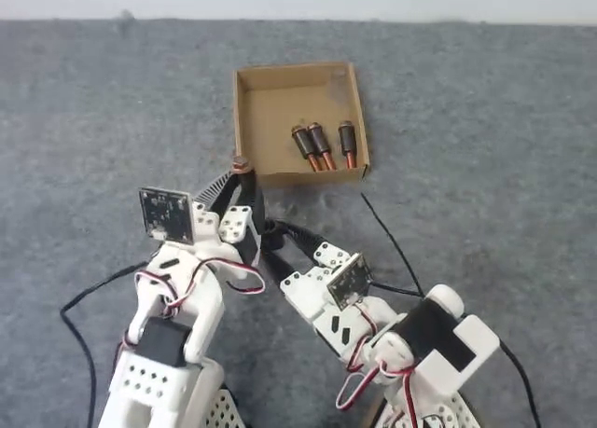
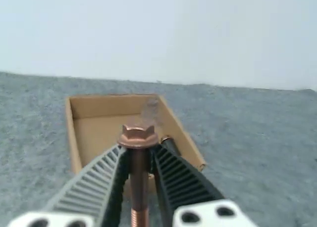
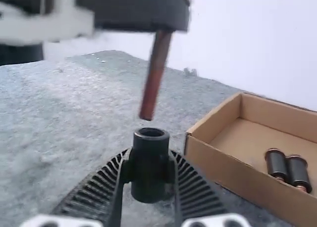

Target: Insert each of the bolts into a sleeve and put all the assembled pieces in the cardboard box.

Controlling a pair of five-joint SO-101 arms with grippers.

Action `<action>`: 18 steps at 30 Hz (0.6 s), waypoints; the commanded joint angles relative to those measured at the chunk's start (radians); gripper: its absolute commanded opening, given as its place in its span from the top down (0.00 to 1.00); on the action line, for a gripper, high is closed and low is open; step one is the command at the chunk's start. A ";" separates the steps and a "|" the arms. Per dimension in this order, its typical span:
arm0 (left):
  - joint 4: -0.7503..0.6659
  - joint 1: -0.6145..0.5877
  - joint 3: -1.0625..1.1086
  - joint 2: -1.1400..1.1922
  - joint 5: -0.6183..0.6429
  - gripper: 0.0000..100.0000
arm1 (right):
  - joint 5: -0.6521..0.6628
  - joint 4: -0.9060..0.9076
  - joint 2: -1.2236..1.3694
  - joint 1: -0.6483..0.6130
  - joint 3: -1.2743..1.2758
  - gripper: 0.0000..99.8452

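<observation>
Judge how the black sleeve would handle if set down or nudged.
The sleeve looks like a thick-walled, rigid tube, so it probably won't deform in the right gripper. Round and smooth, it would likely roll if laid down. Stood on end, it seems fairly stable.

The bolt (image 2: 137,136) is a coppery brown and the sleeve (image 3: 149,160) plain black. The cardboard box (image 1: 275,111) is tan, and the assembled pieces (image 1: 322,145) in it are black and copper. The carpet (image 1: 485,120) is grey and flecked. The arms (image 1: 177,353) are white, with black ribbed fingers (image 2: 104,182).
</observation>
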 commanded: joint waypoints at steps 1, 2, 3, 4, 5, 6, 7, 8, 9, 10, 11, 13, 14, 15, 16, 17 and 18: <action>0.003 0.044 -0.061 -0.057 -0.006 0.99 | -0.011 0.004 -0.002 -0.008 -0.025 0.99; 0.003 0.052 -0.054 -0.063 -0.006 0.99 | -0.011 0.004 -0.002 -0.008 -0.025 0.99; 0.000 0.058 -0.048 -0.064 -0.006 0.99 | -0.011 0.004 -0.002 -0.008 -0.025 0.99; -0.002 0.060 -0.042 -0.064 -0.006 0.99 | -0.011 0.004 -0.002 -0.008 -0.025 0.99; -0.002 0.060 -0.036 -0.064 -0.006 0.99 | -0.011 0.004 -0.002 -0.008 -0.025 0.99; 0.000 0.060 -0.035 -0.064 -0.006 0.99 | -0.011 0.004 -0.002 -0.008 -0.025 0.99; 0.002 0.060 -0.031 -0.064 -0.006 0.99 | -0.011 0.004 -0.002 -0.008 -0.025 0.99; 0.000 0.060 -0.030 -0.064 -0.006 0.99 | -0.011 0.004 -0.002 -0.007 -0.025 0.99; 0.000 0.061 -0.028 -0.064 -0.006 0.99 | -0.011 0.004 -0.002 -0.007 -0.025 0.99; 0.000 0.061 -0.027 -0.064 -0.006 0.99 | -0.011 0.004 -0.002 -0.005 -0.025 0.99; 0.002 0.061 -0.027 -0.064 -0.006 0.99 | -0.011 0.004 -0.002 -0.004 -0.026 0.99; 0.003 0.061 -0.022 -0.064 -0.005 0.99 | -0.011 0.004 -0.004 -0.002 -0.026 0.99; 0.002 0.063 -0.015 -0.064 -0.005 0.99 | -0.011 0.004 -0.004 -0.002 -0.028 0.99; 0.000 0.063 -0.005 -0.064 -0.005 0.99 | -0.011 0.004 -0.004 -0.002 -0.029 0.99; 0.000 0.063 0.004 -0.064 0.002 0.99 | -0.011 0.004 -0.004 -0.002 -0.029 0.99; -0.002 0.063 0.015 -0.064 0.008 0.99 | -0.011 0.004 -0.005 -0.002 -0.029 0.99; -0.002 0.064 0.024 -0.064 0.009 0.99 | -0.009 0.004 -0.007 -0.002 -0.029 0.99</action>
